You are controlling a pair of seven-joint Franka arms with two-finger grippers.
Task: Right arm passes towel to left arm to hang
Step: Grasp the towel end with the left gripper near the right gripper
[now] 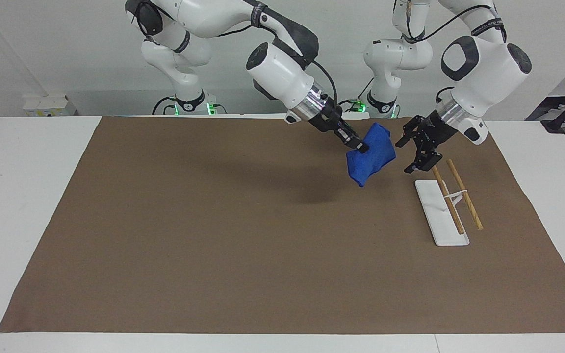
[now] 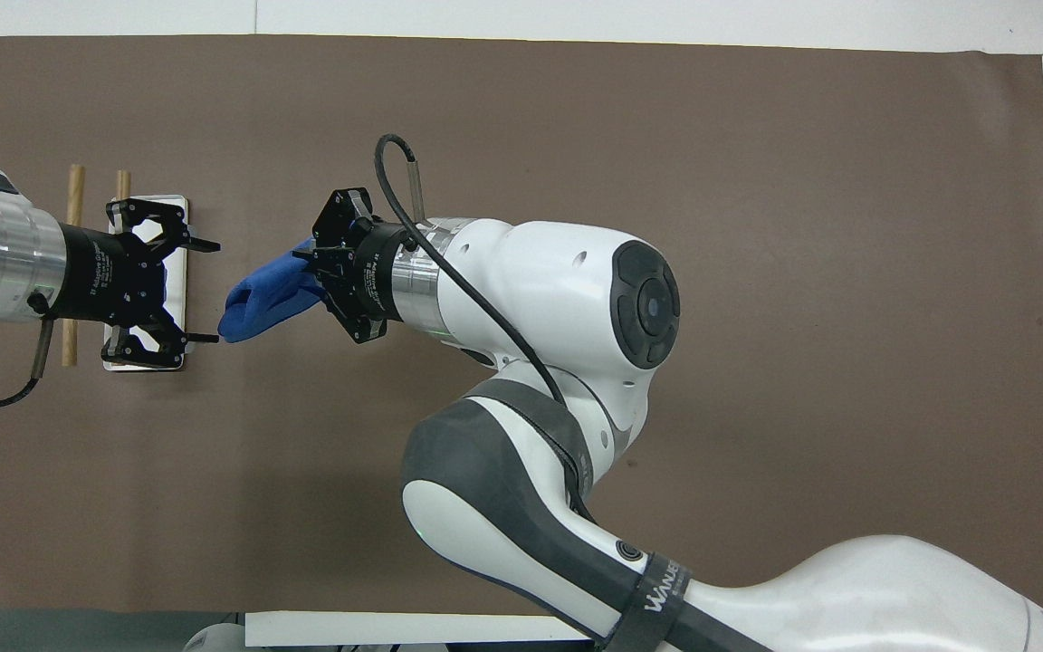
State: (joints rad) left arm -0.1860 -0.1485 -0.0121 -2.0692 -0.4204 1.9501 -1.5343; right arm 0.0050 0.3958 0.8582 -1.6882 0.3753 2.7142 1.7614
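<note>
Two grippers meet above our desk's left-arm end: right gripper (image 1: 359,147) pinching the blue towel (image 1: 372,156) in midair, left gripper (image 1: 406,156) spread wide just beside it.

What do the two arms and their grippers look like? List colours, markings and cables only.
The right arm is glossy white with a broad dark grey sleeve, a black band lettered in white, and a looping black cable. The left arm is white with a black oval ring outline. The right gripper and the left gripper are black, on silver wrist collars.
</note>
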